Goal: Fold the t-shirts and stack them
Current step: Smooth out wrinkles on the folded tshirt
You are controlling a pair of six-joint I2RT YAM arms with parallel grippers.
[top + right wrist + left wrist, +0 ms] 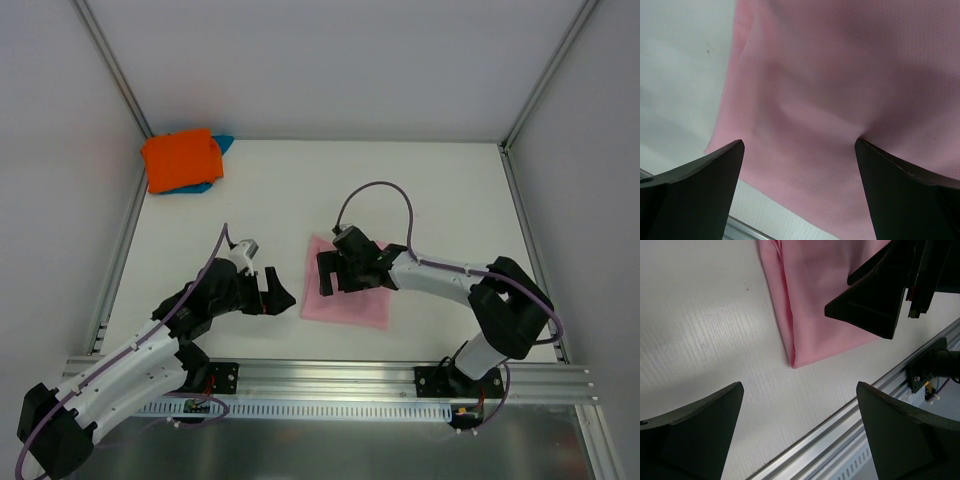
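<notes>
Top external view is showing the right gripper (336, 274) hanging wide over the soft, limp pink t-shirt (352, 306) lying mid-table, likely best pinched along its folded edge, the left gripper (274, 291) gaping beside it.

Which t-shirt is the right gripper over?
The pink t-shirt, lying alone and folded flat; the orange t-shirt sits on the teal t-shirt in the far left corner.

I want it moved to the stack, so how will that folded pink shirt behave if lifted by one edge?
Probably floppy: the pink shirt lies flat in thin layers with soft wrinkles, so one lifted edge would likely sag and unfold. It looks light. Pushed, it would probably bunch rather than slide across the table.
</notes>
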